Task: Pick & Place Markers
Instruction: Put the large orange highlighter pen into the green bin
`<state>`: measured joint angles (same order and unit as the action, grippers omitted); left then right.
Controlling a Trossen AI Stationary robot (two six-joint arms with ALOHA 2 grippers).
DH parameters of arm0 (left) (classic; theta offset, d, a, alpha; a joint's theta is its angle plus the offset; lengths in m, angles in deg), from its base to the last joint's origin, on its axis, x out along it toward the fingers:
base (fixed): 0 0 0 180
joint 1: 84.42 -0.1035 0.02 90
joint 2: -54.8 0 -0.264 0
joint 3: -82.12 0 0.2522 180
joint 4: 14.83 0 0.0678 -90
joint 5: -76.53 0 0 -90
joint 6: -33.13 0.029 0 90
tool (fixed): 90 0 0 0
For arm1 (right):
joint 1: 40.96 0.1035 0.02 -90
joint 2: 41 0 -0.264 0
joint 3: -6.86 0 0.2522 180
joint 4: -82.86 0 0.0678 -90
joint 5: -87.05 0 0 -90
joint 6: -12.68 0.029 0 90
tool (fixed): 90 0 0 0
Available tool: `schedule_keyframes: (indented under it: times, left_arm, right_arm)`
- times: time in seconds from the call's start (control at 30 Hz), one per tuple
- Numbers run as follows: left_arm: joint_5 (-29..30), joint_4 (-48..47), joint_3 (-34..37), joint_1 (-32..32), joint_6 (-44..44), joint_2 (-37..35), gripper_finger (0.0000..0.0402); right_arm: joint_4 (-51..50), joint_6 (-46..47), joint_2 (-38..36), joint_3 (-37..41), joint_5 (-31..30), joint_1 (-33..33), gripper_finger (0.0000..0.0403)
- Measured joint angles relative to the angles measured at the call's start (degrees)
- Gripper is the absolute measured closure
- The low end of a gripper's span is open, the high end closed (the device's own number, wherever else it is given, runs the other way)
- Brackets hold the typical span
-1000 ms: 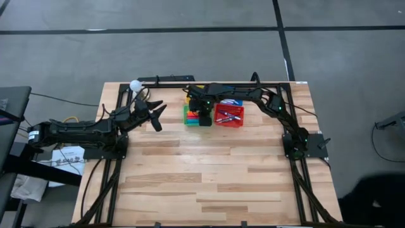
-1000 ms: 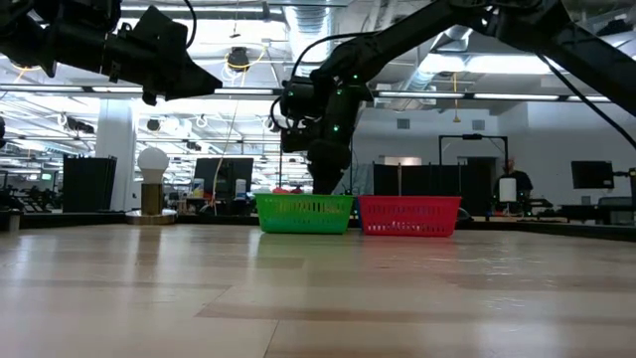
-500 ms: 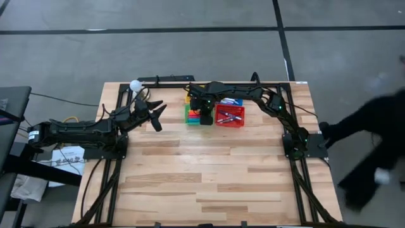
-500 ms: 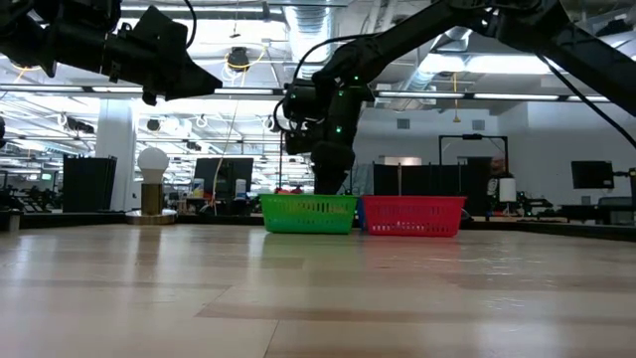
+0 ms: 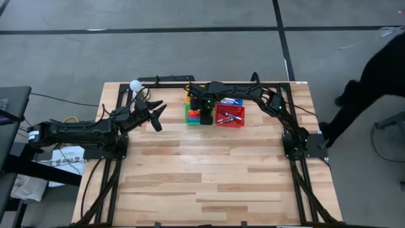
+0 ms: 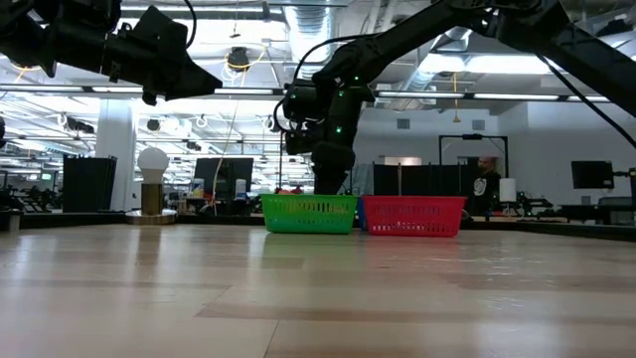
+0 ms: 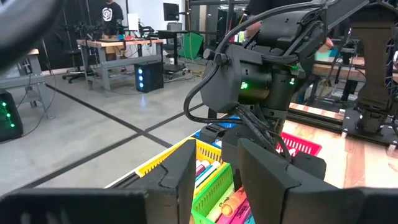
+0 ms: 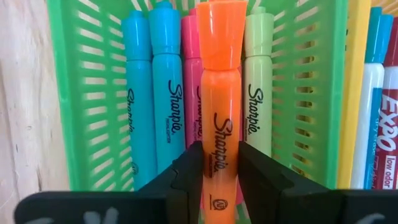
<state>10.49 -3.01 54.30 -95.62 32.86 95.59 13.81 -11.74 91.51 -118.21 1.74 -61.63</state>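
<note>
The near half of the pale wooden plank counter [image 5: 209, 183] is bare in the high view.

Left tool [image 5: 157, 116]: held at about 9 o'clock of the counter in the high view, raised above the surface in the low view. Its two dark fingers [image 7: 267, 180] stand apart with nothing between them. Past them the left wrist view shows the dark body of the right arm [image 7: 261, 81].

Right tool [image 8: 212, 177]: lowered over the green square mesh basket [image 5: 191, 116], near 12 o'clock of the counter. Its fingers [image 8: 186, 174] press both sides of an orange thick plastic highlighter marker [image 8: 219, 106], which stands lengthwise between them. The grip appears closed on this marker; the marker lies directly above the basket's contents.

Inside the green basket, side by side beneath the held marker: two light blue markers [image 8: 155, 93], a pink marker [image 8: 190, 81] partly hidden, and a pale green marker [image 8: 257, 87].

Just beside the green basket, at its 3 o'clock in the high view: a red square mesh basket [image 5: 229, 116] holding markers. Behind the green one: a yellow mesh basket [image 7: 186, 155] with white-barrelled markers [image 8: 373, 99].

Beyond: a white ball on a short stand [image 6: 152, 179] at the far left corner. A person in dark clothing [image 5: 367, 76] stands on the grey floor off the counter's right edge.
</note>
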Motion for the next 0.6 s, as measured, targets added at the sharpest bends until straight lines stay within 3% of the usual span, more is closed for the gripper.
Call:
schedule_keyframes:
  times: [0.6]
  left_arm:
    - [0.0, 0.02, 0.0, 0.0, 0.0, 0.0, 0.0284]
  right_arm:
    - [0.0, -0.04, -0.07, 0.0, 1.4, -0.02, 0.0314]
